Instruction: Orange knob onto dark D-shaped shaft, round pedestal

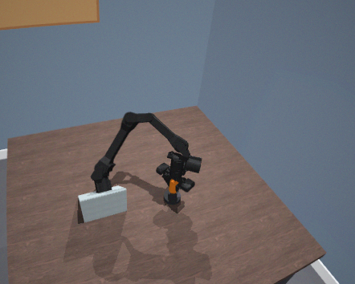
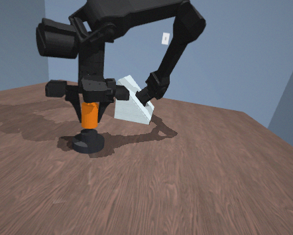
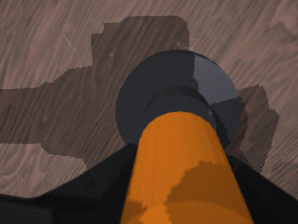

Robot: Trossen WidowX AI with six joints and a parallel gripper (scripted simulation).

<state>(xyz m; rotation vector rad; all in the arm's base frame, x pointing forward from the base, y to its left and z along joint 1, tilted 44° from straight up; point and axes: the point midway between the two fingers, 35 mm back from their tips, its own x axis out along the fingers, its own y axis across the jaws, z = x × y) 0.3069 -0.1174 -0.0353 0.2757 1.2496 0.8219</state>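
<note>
The orange knob (image 1: pixel 173 186) (image 2: pixel 89 116) (image 3: pixel 180 170) is upright between the fingers of my gripper (image 1: pixel 173 188) (image 2: pixel 89 121) (image 3: pixel 179 158), which is shut on it. The dark round pedestal (image 1: pixel 166 198) (image 2: pixel 87 145) (image 3: pixel 140 87) stands directly below. Its raised dark middle part (image 2: pixel 89 133) shows just under the knob's lower end in the exterior view, and the knob's lower end is above the pedestal's wide base. Whether the knob touches that middle part is too small to tell. The flat sides of the shaft and the hole are hidden.
A pale wedge-shaped block (image 1: pixel 105 205) (image 2: pixel 130 109) stands at the arm's base, to the left of the pedestal in the top view and behind it to the right in the exterior view. The wooden table (image 1: pixel 229 225) (image 2: pixel 189 186) carries the arm's shadows around the pedestal.
</note>
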